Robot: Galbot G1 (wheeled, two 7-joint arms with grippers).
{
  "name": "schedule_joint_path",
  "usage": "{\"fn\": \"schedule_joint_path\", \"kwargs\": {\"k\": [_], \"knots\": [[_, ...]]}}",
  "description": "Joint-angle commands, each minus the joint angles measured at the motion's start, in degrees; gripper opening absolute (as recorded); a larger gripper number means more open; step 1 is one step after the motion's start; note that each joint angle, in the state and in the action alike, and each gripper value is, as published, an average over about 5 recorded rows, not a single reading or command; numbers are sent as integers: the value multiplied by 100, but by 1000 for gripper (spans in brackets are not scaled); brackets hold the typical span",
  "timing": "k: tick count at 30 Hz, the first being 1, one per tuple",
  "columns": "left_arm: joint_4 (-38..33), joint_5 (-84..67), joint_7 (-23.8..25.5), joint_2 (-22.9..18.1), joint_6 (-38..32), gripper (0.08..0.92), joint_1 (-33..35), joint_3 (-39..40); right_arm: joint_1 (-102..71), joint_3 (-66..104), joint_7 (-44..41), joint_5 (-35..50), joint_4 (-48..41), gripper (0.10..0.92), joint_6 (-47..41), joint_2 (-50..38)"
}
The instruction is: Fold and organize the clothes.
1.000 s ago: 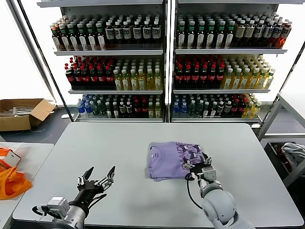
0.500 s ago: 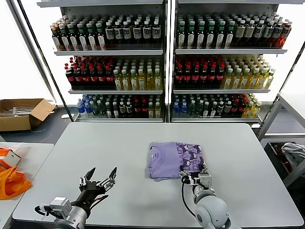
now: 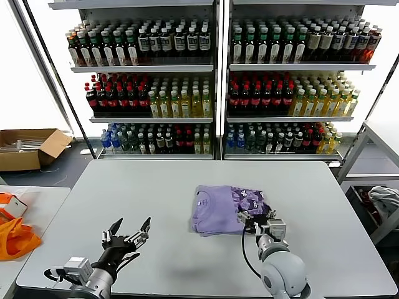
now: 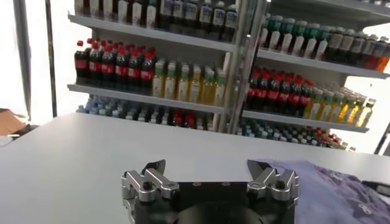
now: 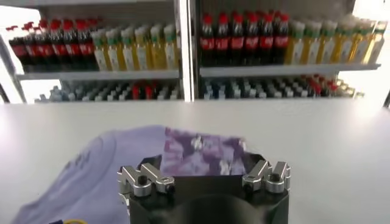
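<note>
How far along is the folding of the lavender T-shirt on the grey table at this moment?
Done: the lavender cotton T-shirt lies folded in a compact rectangle on the grey table, its printed panel turned over the right part. In hand: nothing; the right gripper stands open at the shirt's near right corner, and the left gripper waits open over bare table. Left: perhaps a last tidy or moving the bundle.

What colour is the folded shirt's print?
Darker purple cartoon print on the lavender T-shirt; clearest in the head view.
</note>
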Motion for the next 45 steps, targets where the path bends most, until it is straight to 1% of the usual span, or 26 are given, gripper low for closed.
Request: {"fn": "schedule_joint_path", "kwargs": {"k": [1, 3, 5, 7, 9, 15, 24, 31, 39, 45], "knots": [[80, 487, -37, -154, -658, 822, -76, -122, -423, 1012, -1104, -2005, 618, 823, 830, -839], [162, 643, -50, -210, -834, 823, -121, -128, -643, 1261, -980, -1675, 564, 823, 1150, -1037], [265, 747, -78, -271, -960, 823, -177, -126, -795, 1554, -814, -1297, 526, 823, 1419, -1057], [388, 793, -115, -318, -1074, 823, -230, -117, -911, 1813, -722, -1024, 532, 823, 1521, -947], [486, 869, -169, -346, -1141, 823, -250, -103, -986, 1891, -708, -951, 554, 823, 1480, -837], [533, 1054, -248, -378, -1178, 823, -197, -48, -1067, 1723, -660, -951, 610, 823, 1287, -539], [486, 1082, -120, -531, -1094, 823, -121, 118, -1004, 1655, -614, -939, 520, 823, 1112, -406], [407, 1039, -29, -376, -1108, 822, -114, -45, -1058, 1607, -655, -968, 493, 823, 1140, -361], [313, 1093, 77, -431, -1165, 822, -133, -25, -1134, 1513, -657, -989, 504, 823, 1154, -331], [231, 1378, 99, -392, -1147, 823, -190, -46, -1157, 1502, -666, -990, 482, 823, 1152, -306]]}}
